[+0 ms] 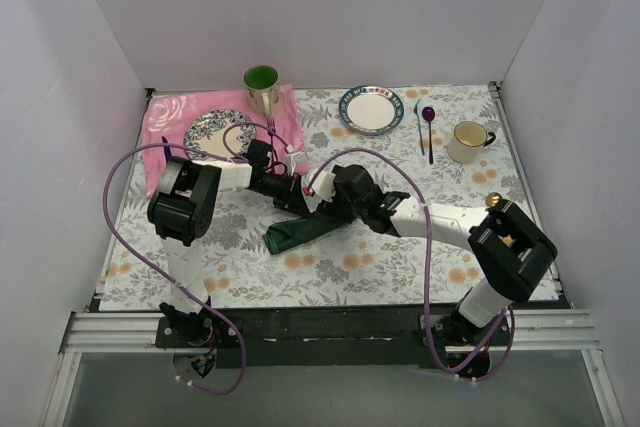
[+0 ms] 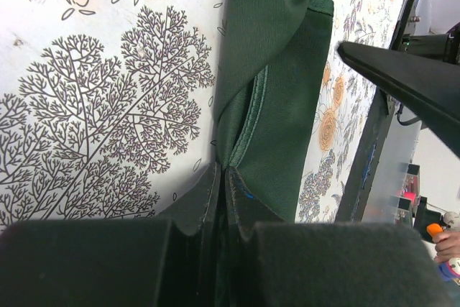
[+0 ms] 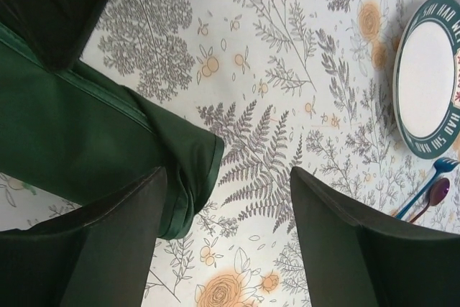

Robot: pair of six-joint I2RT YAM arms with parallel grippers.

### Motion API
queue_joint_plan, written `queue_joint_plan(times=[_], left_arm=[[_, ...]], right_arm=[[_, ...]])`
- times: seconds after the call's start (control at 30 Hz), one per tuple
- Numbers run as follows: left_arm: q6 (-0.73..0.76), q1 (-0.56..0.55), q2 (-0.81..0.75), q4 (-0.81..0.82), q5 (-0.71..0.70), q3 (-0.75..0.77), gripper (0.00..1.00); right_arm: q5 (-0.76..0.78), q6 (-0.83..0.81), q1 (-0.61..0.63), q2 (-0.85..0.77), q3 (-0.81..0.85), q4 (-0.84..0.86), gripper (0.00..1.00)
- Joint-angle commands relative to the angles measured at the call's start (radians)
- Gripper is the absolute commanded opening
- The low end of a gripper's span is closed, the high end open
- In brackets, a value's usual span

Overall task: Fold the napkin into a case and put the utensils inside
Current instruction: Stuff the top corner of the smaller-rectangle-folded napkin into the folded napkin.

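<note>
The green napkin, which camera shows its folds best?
Left wrist: the napkin is close up, folds and stitched hem sharp, pinched by the left gripper. Right wrist shows one rolled end beside the open right gripper. Top external shows only a small, partly covered strip.

Plain white walls [image 1: 300, 7] on three sides of a floral-covered table [image 1: 350, 267]

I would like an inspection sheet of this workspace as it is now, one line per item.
Surface: floral tablecloth, flat.
Job's things: napkin folded narrow, at centre; purple spoon and blue fork by the teal-rimmed plate.
Clutter: pink cloth, patterned plate, teal-rimmed plate, green cup, cream mug.
Hands: left hand shut on napkin edge; right hand open by napkin.
Cables: purple cables loop over both arms.
Surroundings: white walls on three sides.
</note>
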Motion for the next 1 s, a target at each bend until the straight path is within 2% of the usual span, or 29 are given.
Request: queue_joint_plan(times=[0.0, 0.27, 0.6, 0.97], left_arm=[[0.045, -0.012, 0.047, -0.039, -0.179, -0.023, 0.00], [0.051, -0.012, 0.044, -0.044, -0.182, -0.028, 0.00], [0.063, -0.012, 0.049, -0.050, -0.179, -0.025, 0.00], [0.080, -0.012, 0.055, -0.061, -0.182, -0.026, 0.00]], right_arm=[[0.021, -0.050, -0.010, -0.009, -0.073, 0.083, 0.78], [0.080, -0.110, -0.012, 0.068, -0.126, 0.244, 0.79], [0.136, -0.132, -0.012, 0.086, -0.145, 0.362, 0.78], [0.179, -0.216, -0.012, 0.203, -0.211, 0.547, 0.76]])
